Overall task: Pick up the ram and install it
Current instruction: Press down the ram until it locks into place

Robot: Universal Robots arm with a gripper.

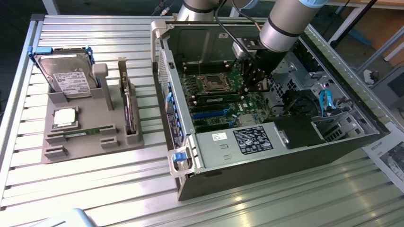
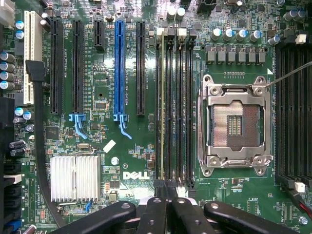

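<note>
Clenched, the gripper has its fingers drawn together, tips right at one end of the ram; whether they touch it I cannot tell. It reaches down inside the open computer case, over the Dell motherboard. On the exterior view's left, a grey parts tray carries a hard drive. The empty processor socket sits beside the memory slots. The ram stands edge-on in the outermost slot, farthest from that socket.
</note>
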